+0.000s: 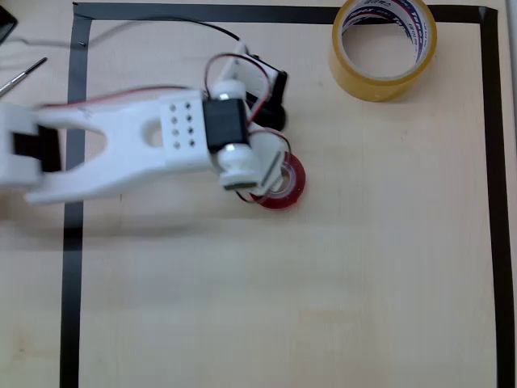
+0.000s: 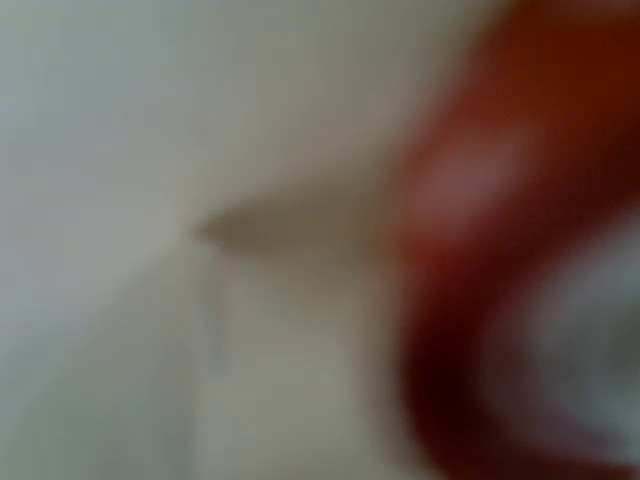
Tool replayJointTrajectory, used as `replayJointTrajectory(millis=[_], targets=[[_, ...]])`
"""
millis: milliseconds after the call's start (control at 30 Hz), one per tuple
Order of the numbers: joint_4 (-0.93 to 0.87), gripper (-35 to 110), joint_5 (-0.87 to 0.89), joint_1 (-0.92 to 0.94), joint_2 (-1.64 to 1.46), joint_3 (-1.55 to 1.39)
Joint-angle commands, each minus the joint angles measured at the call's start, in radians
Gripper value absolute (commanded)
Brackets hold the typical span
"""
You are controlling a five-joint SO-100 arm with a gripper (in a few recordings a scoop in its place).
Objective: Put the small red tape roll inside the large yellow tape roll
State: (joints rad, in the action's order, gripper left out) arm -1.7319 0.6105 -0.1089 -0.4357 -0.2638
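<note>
Pale wood-grain table [image 1: 323, 291], bordered by a black tape line [image 1: 73, 267], carries the whole scene; the white arm [image 1: 121, 149] reaches in from the left of the overhead view and ends with its gripper [image 1: 262, 179] low over the small red tape roll [image 1: 284, 184]; one white finger seems to lie across the roll's near rim and into its hole, but whether the jaws stand apart or are pressed on the ring I cannot tell, since the wrist motor hides them from above; in the wrist view the small red tape roll [image 2: 520, 200] is a blurred red mass right at the lens, so the tool is very close to it, nothing more.

Just beyond the tool the roll lies flat on the table; well apart from it, up and to the right of the gripper near the far corner of the tape border, sits the large yellow tape roll [image 1: 384, 56], flat with its hole open upward.

By my judgement the red roll is light and stiff, a hard ring with a glossy, rather slippery outer face; the best hold is likely across its wall, one finger inside the core and one outside; it should not crush, though it may slide or tip if pinched off-centre.
</note>
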Motion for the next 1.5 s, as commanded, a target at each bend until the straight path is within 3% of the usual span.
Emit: replayJointTrajectory(millis=[0,300,667,1000,1300,1467], targets=[[-0.077,0,0.018,0.002,0.071,0.319],[-0.002,0,-0.071,-0.123,-0.080,0.505],[0.463,0,-0.229,-0.295,-0.149,0.502],[0.851,0,-0.270,-0.287,-0.135,0.371],[0.887,0,-0.261,-0.239,-0.058,0.380],[0.810,20,-0.256,-0.229,0.014,0.471]])
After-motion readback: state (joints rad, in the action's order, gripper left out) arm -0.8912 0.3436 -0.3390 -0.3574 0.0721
